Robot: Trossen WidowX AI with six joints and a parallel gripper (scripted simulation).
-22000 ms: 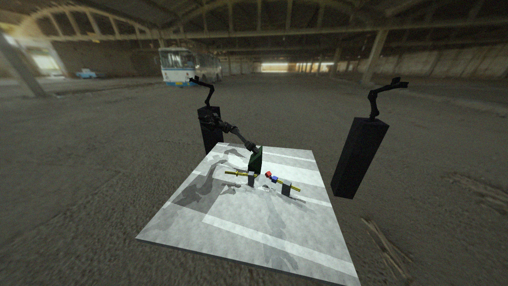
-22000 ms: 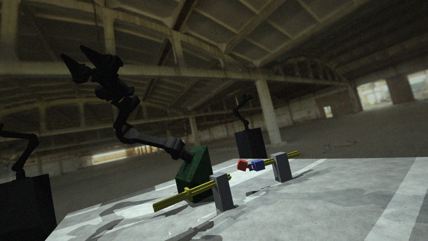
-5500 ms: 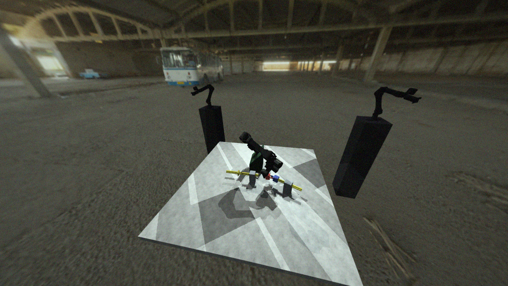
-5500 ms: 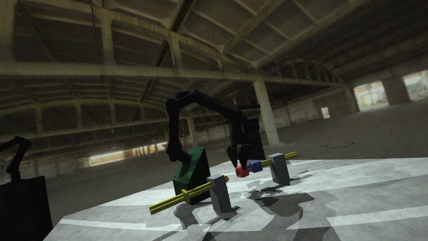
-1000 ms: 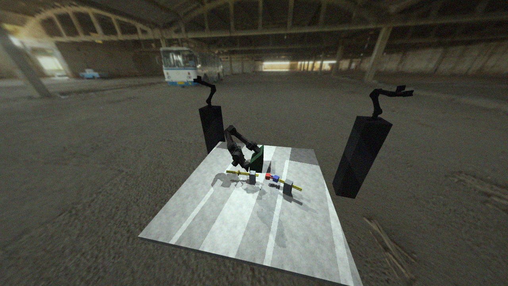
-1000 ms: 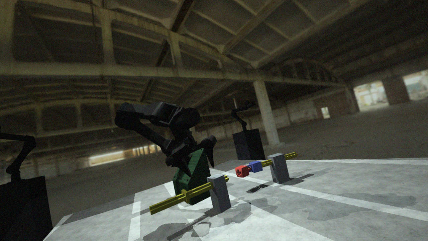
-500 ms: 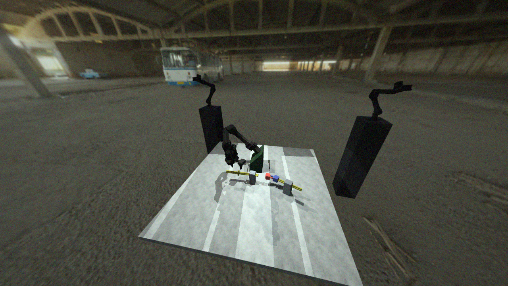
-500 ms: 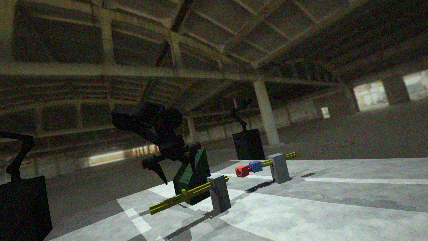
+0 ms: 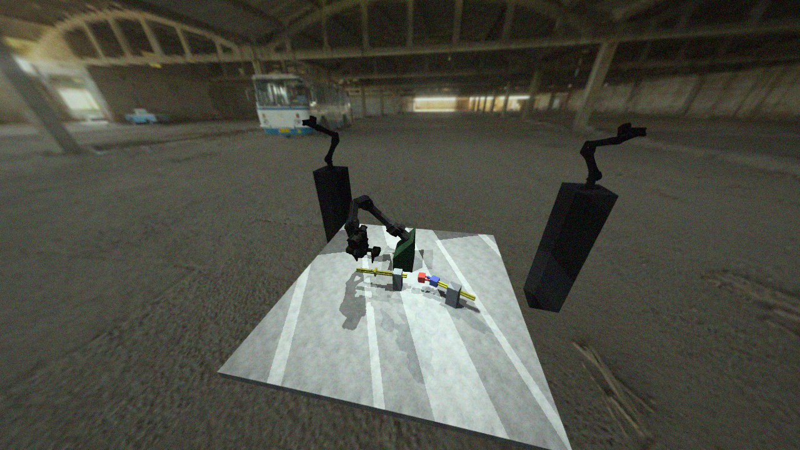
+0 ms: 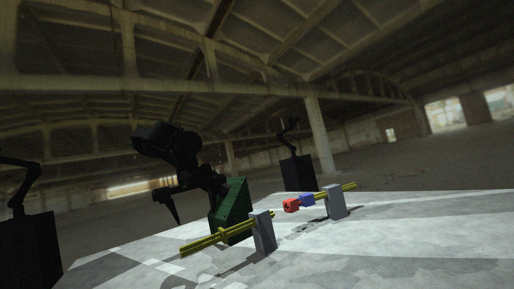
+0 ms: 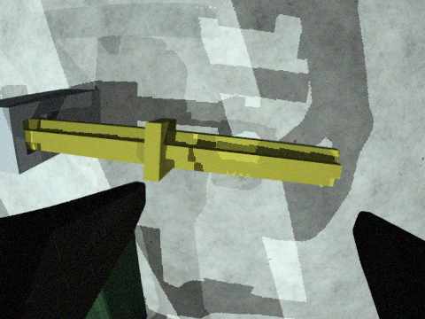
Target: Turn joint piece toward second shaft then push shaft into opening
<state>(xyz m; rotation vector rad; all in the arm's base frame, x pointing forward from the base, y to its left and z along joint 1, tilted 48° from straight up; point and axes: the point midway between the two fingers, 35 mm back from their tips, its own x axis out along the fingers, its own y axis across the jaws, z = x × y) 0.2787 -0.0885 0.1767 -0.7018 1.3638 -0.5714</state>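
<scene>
The second shaft, yellow with a square collar (image 9: 375, 272) (image 10: 222, 235) (image 11: 152, 151), passes through its grey block (image 9: 397, 279) (image 10: 264, 233) (image 11: 18, 128). Its short tip (image 10: 273, 214) sticks out toward the red joint piece (image 9: 421, 277) (image 10: 290, 205), with a gap between. The red piece's cross-shaped opening faces roughly that way; exact alignment I cannot tell. The red piece hinges on a blue piece (image 9: 434, 280) (image 10: 307, 199), on the first yellow shaft through the other grey block (image 9: 453, 294) (image 10: 335, 202). My gripper (image 9: 365, 259) (image 10: 196, 217) (image 11: 252, 208) is open and empty, above and beside the second shaft's long end.
My green wedge-shaped base (image 9: 405, 251) (image 10: 233, 212) stands behind the second shaft's block. The grey and white table (image 9: 335, 358) (image 10: 395, 233) carries both blocks. Two black pedestals (image 9: 570, 246) (image 9: 332, 201) with other arms stand off the table's sides.
</scene>
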